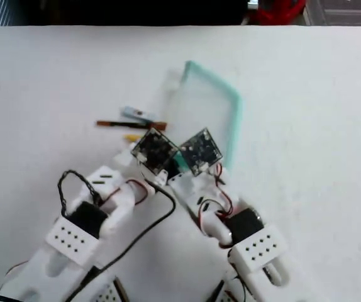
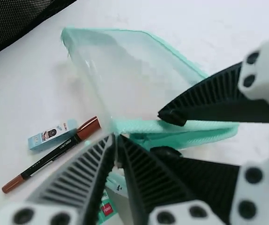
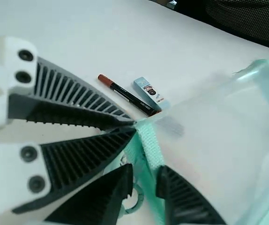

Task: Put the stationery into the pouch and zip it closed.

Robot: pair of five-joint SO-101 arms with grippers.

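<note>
Looking down on a white tabletop [image 1: 306, 94], two white robot arms meet at the near end of a clear pouch [image 1: 202, 110] edged in teal. The pouch lies flat near the middle of the tabletop, its long side running away from the arms.

The left gripper [image 2: 116, 139] is clenched on the pouch's near corner, its two ribbed black fingers meeting tip to tip where the teal zip edge [image 3: 148, 145] begins. The right gripper [image 3: 145, 180] is just beside it, open around the same zip edge a little farther along, with one finger on each side of the teal strip. A small teal ring pull [image 3: 132, 205] hangs close to one of the right gripper's fingers.

The stationery lies outside the pouch, on the tabletop beside its left edge. A thin black pen with reddish-brown ends [image 2: 50, 161] lies flat, one end near the held corner. A small light-blue box [image 2: 52, 134] lies just beside the pen, on the side away from the arms. A small yellow item [image 1: 130, 136] sits close to the left arm's wrist; what it is cannot be made out.
</note>
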